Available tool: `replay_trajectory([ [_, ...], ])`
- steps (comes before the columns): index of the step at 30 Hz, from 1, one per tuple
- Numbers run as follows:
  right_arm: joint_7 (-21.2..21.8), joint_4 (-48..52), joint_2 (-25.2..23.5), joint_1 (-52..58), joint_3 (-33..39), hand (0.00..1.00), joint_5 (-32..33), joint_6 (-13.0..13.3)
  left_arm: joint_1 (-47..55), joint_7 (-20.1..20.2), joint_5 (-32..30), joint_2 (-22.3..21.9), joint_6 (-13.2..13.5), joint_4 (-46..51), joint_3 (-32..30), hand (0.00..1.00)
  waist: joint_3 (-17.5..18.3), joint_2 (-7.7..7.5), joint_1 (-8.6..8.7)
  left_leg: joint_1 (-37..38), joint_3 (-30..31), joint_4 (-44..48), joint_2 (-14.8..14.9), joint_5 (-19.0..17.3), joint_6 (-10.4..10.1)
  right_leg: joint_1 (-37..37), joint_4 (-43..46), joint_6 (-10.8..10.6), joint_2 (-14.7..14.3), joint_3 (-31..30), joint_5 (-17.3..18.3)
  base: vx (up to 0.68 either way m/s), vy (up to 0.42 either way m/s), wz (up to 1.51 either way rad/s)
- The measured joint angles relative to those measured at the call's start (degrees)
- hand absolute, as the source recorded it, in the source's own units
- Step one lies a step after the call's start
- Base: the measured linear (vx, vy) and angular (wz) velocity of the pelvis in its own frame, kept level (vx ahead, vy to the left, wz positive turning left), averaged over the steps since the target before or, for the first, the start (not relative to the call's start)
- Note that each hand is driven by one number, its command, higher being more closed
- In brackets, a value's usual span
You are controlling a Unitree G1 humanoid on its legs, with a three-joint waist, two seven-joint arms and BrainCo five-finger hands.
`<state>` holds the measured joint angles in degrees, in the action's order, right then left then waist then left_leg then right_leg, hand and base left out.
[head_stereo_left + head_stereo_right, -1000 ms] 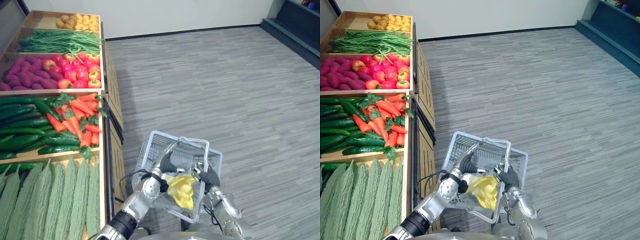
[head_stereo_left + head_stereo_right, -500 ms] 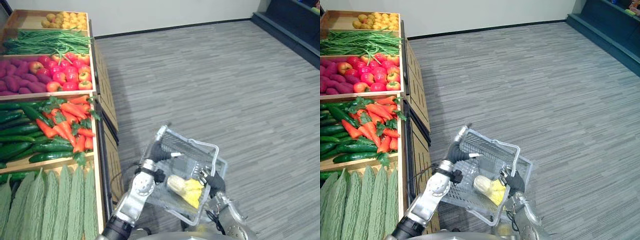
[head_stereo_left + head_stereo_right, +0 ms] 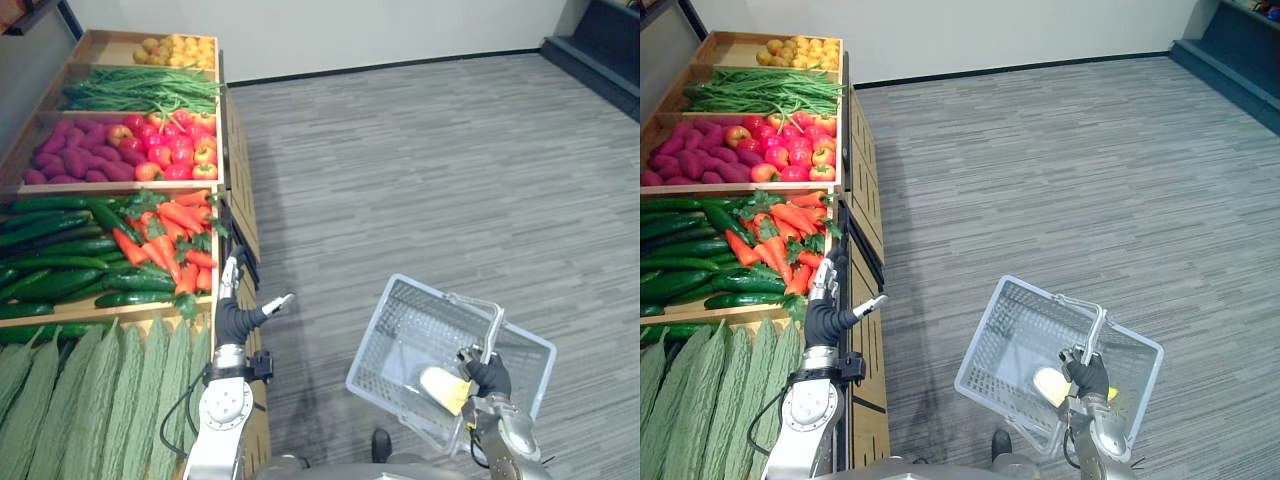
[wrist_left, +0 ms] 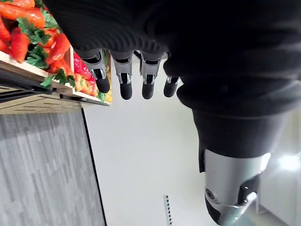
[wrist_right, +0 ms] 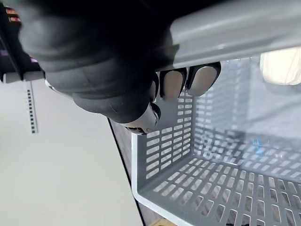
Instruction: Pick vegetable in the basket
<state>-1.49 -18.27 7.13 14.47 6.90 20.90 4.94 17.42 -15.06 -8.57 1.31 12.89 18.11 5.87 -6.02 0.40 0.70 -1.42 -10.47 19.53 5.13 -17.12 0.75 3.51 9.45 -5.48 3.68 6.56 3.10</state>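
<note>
A grey mesh basket point(image 3: 398, 338) hangs at the lower right over the floor. My right hand point(image 3: 490, 377) is shut on its handle point(image 5: 235, 28). Inside it lies a pale yellow vegetable point(image 3: 444, 387), seen past the hand as a pale shape point(image 5: 281, 66) in the right wrist view. My left hand point(image 3: 238, 322) is raised beside the front edge of the produce stand, fingers point(image 4: 124, 80) straight, open and holding nothing. It stands just right of the carrots point(image 3: 170, 235).
The wooden produce stand point(image 3: 236, 190) runs along the left. It holds bitter gourds point(image 3: 100, 400), cucumbers point(image 3: 50, 270), red apples point(image 3: 175, 155), purple sweet potatoes point(image 3: 70, 165), green beans point(image 3: 140, 90) and yellow produce point(image 3: 180, 47). Grey carpet point(image 3: 430, 170) stretches to the right.
My left hand has come out of the basket and risen to the stand's edge. The basket has swung right in my right hand. The camera has also shifted.
</note>
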Motion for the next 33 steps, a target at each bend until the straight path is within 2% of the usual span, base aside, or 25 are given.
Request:
replay_trajectory([
  [1,-0.10,-1.36,-0.07,-1.07,-0.26,1.00,-1.11,-0.12,0.13,-0.26,0.00,0.03,0.08,0.01,-0.42,0.00,-0.92,0.18,-0.18,0.23,0.36,1.69,0.50,-1.95,0.41,3.21,8.92,-0.07,0.74,2.58,1.58,-0.04,0.042,0.01],
  [2,-0.47,-1.69,-0.14,-2.66,-0.28,1.00,-1.41,-0.08,0.10,-0.47,-0.04,0.04,0.05,0.01,-0.66,0.00,-2.19,0.79,-0.38,1.34,1.09,2.28,1.04,-2.87,1.58,6.63,18.62,0.14,2.02,5.29,1.39,-0.04,0.046,0.09],
  [4,-1.06,-1.67,-0.04,-4.63,-0.18,1.00,-1.45,0.06,-0.18,-1.24,-0.08,1.44,-0.02,0.01,-1.10,0.00,-2.87,0.73,0.51,2.84,2.15,2.17,0.96,-3.24,2.57,9.66,23.84,2.27,4.62,7.97,5.01,0.09,0.009,0.33],
  [6,-1.04,-1.68,-0.02,-6.13,-0.22,1.00,-1.57,0.38,-0.49,-1.93,-0.09,1.46,-0.02,0.01,-1.09,0.00,-3.00,0.64,-0.07,4.18,2.84,1.33,1.25,-3.92,1.91,11.60,20.82,2.21,5.42,8.09,6.10,0.24,-0.090,0.24],
  [7,-1.02,-1.65,0.02,-7.16,-0.21,1.00,-2.05,0.87,-1.39,-2.48,-0.09,1.32,0.00,0.01,-0.92,0.00,-3.24,1.47,0.12,4.23,4.14,1.28,1.98,-4.63,1.23,13.05,15.86,1.80,5.03,7.38,5.44,0.35,-0.182,0.42],
  [9,-1.11,-1.30,0.20,-8.14,-0.17,1.00,-2.54,1.03,-4.63,-2.97,-0.14,1.16,0.00,-0.38,-0.50,0.00,-3.87,2.54,0.40,4.74,6.69,1.14,3.02,-5.98,-0.49,14.65,6.02,0.41,3.93,4.11,0.97,0.39,-0.231,0.59],
  [11,-1.14,-0.67,0.22,-8.05,-0.50,1.00,-3.09,1.03,-7.24,-3.80,-1.04,1.22,0.26,-0.56,-0.18,0.00,-4.28,2.07,1.02,6.57,9.28,1.66,3.65,-7.98,-3.82,13.96,0.03,0.05,3.52,1.34,-4.07,0.39,-0.288,0.71],
  [12,-1.38,-0.67,1.29,-7.74,-1.16,1.00,-3.50,0.79,-7.17,-4.05,-1.19,0.46,0.27,-1.35,0.29,0.00,-3.99,5.16,1.57,8.04,10.75,2.06,6.47,-8.92,-5.55,13.52,3.87,0.68,1.37,1.34,-8.21,0.37,-0.229,0.54],
  [13,-1.48,-0.67,1.99,-7.65,-1.42,1.00,-3.58,0.50,-7.10,-4.01,-1.22,-0.45,0.26,-1.67,0.86,0.00,-3.53,7.50,1.51,8.21,12.16,3.31,8.41,-7.94,-6.83,14.55,7.94,2.23,0.00,2.56,-5.35,0.50,-0.258,0.42],
  [14,-1.57,-0.69,2.37,-8.11,-2.30,1.00,-3.59,-0.07,-7.25,-4.03,-1.30,-1.34,0.31,-1.77,0.89,0.00,-3.76,8.12,1.20,6.69,13.51,6.96,9.35,-5.54,-7.57,14.68,11.15,3.53,-0.65,3.26,-2.83,0.52,-0.270,0.25],
  [16,-1.88,-0.68,2.39,-8.26,-3.55,1.00,-3.49,-0.43,-7.49,-4.10,-1.26,-2.92,0.28,-2.95,0.85,0.00,-4.02,8.02,0.90,-2.27,14.35,26.12,11.31,3.98,-6.59,9.46,9.23,5.59,-1.49,6.24,0.13,0.60,-0.384,0.46],
  [17,-2.54,-0.67,2.38,-8.09,-3.55,1.00,-3.42,-0.43,-7.50,-4.20,-1.21,-2.90,0.21,-3.28,0.96,0.00,-4.38,7.78,0.59,-5.83,11.99,34.36,12.68,3.68,-6.36,4.36,5.50,5.90,-2.07,7.62,0.30,0.50,-0.300,0.48],
  [18,-2.70,-0.66,2.38,-8.01,-3.52,1.00,-3.40,-0.41,-7.48,-4.27,-1.21,-2.87,0.22,-3.26,0.95,0.00,-4.50,7.60,0.55,-6.48,11.23,35.83,12.87,3.55,-6.16,2.87,4.56,5.95,-2.10,8.00,0.33,0.49,-0.252,0.49],
  [19,-3.34,-0.65,2.34,-7.69,-3.44,1.00,-3.33,-0.38,-7.43,-4.62,-1.20,-2.90,0.23,-3.26,0.95,0.00,-5.14,6.62,0.32,-8.38,9.15,38.83,12.83,3.09,-5.41,-1.13,1.68,6.14,-2.03,9.33,0.46,0.52,-0.207,0.73],
  [20,-4.15,-0.63,2.77,-7.52,-2.18,1.00,-2.97,0.32,-7.27,-5.46,-1.22,-2.85,0.34,-2.94,0.68,0.00,-5.09,6.65,-0.22,-11.92,4.23,38.57,12.28,2.09,-4.17,-6.84,-2.85,6.13,-1.92,12.12,0.50,0.42,-0.157,0.75],
  [21,-4.36,-0.63,2.87,-7.54,-1.90,1.00,-2.93,0.55,-7.29,-5.57,-1.22,-2.84,0.35,-2.93,0.64,0.00,-5.08,6.69,-0.28,-12.53,3.36,37.94,12.12,1.98,-3.99,-7.49,-3.48,6.08,-1.88,12.77,0.53,0.34,-0.102,0.83],
  [22,-4.79,-0.63,3.15,-7.63,-0.44,1.00,-2.77,1.33,-7.36,-6.21,-1.22,-2.86,0.40,-2.86,0.67,0.00,-5.05,6.74,-0.68,-14.71,-1.75,33.14,11.40,1.89,-3.82,-9.56,-5.49,5.35,-1.48,15.04,0.99,0.23,-0.039,0.80],
  [24,-5.07,-0.64,3.25,-7.00,1.75,1.00,-2.32,1.58,-7.39,-6.32,-1.78,-3.01,0.68,-2.71,0.82,0.00,-4.75,7.20,-0.68,-16.05,-12.03,20.38,10.73,6.77,-2.20,-11.25,-5.76,3.87,-1.49,18.76,2.58,0.29,-0.022,1.11],
  [25,-5.24,-0.94,2.84,-5.89,3.32,1.00,-2.17,1.57,-7.37,-6.30,-2.58,-2.54,0.78,-2.46,0.85,0.00,-4.20,7.03,-0.42,-15.02,-20.24,15.24,10.38,7.78,2.66,-12.54,-5.08,2.63,-1.61,21.42,4.64,0.30,-0.010,1.70],
  [26,-6.04,-1.15,1.63,-5.00,4.50,1.00,-1.97,1.57,-7.44,-6.32,-3.32,-1.72,0.77,-2.21,0.86,0.00,-3.85,5.66,0.52,-12.81,-23.34,10.20,7.94,7.05,4.49,-13.15,-3.83,1.95,-0.29,24.90,6.10,0.36,-0.004,1.75],
  [28,-6.12,-1.71,0.69,-5.23,6.46,1.00,-1.75,1.56,-7.30,-6.27,-3.53,-0.39,0.66,-1.76,0.75,0.00,-3.99,4.11,0.09,-11.03,-23.91,4.93,4.79,5.69,6.85,-13.75,-2.21,1.05,0.79,26.98,7.69,0.34,0.005,1.41],
  [30,-6.12,-3.77,0.12,-5.90,7.36,1.00,-1.85,1.13,-6.06,-6.26,-3.59,0.08,0.20,-1.74,0.73,0.00,-3.95,3.23,-0.95,-8.38,-22.01,2.75,2.54,5.72,6.93,-15.34,1.90,0.51,2.37,28.26,8.16,0.30,0.013,0.98],
  [31,-6.09,-5.57,-0.08,-5.92,7.44,1.00,-1.98,0.86,-4.33,-6.26,-3.59,0.07,0.19,-1.35,0.73,0.00,-3.94,3.10,-1.62,-5.30,-20.77,1.31,1.32,5.64,6.82,-15.88,8.33,0.49,4.15,28.91,8.13,0.32,0.041,0.86],
  [32,-6.08,-6.30,-0.40,-5.26,7.33,1.00,-1.97,0.71,-2.62,-6.28,-3.58,0.21,0.23,0.16,0.58,0.00,-4.02,1.93,-1.45,-2.82,-18.53,-0.06,-0.29,4.85,5.75,-14.80,17.47,0.41,7.32,29.58,7.90,0.31,0.034,0.89],
  [33,-6.08,-6.30,-0.61,-4.96,7.37,1.00,-1.97,0.71,-2.05,-6.28,-3.57,0.33,0.33,0.92,0.59,0.00,-3.76,1.52,-1.39,-1.97,-17.03,-0.83,-1.14,4.33,5.14,-13.37,23.30,1.22,9.30,29.13,7.36,0.30,-0.012,1.13],
])
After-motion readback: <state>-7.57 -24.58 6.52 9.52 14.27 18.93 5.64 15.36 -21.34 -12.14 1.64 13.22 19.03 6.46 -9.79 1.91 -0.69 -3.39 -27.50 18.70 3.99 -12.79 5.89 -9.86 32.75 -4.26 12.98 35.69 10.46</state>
